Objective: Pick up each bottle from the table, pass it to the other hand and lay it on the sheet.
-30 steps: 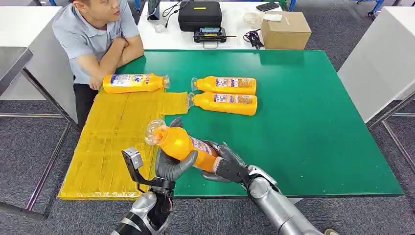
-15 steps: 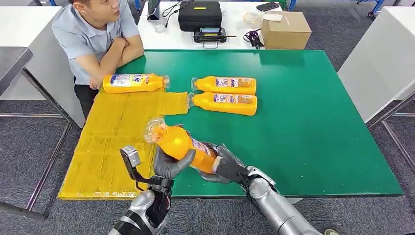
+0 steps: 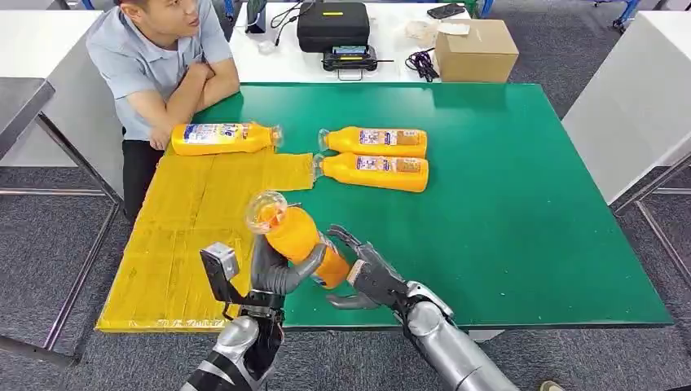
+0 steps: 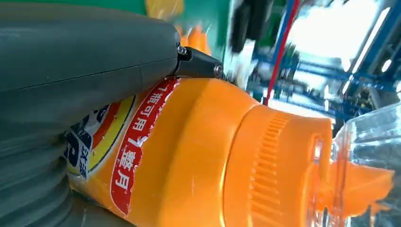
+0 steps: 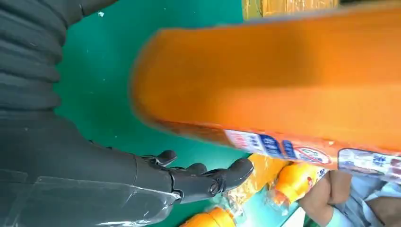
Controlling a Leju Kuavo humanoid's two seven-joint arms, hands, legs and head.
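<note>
My left hand [image 3: 277, 273] grips an orange bottle [image 3: 295, 235] around its body, cap end tilted up, above the near edge of the green table [image 3: 505, 204]. In the left wrist view the bottle [image 4: 198, 156] sits against the left hand [image 4: 71, 71]. My right hand [image 3: 368, 275] is just right of the bottle's base, fingers spread and off it; the right wrist view shows a gap between the right hand [image 5: 94, 161] and the bottle [image 5: 283, 85]. One bottle [image 3: 222, 138] lies on the yellow sheet [image 3: 187, 220]. Two more bottles [image 3: 375, 142] [image 3: 375, 172] lie on the table.
A person [image 3: 159, 61] sits at the table's far left corner, arms folded beside the far end of the sheet. Behind the table a white desk carries a black case [image 3: 332, 26] and a cardboard box [image 3: 476, 50]. A white table [image 3: 635, 106] stands at the right.
My right hand has let go of the bottle and spread its fingers. The bottle now stands more upright in my left hand, slightly further left.
</note>
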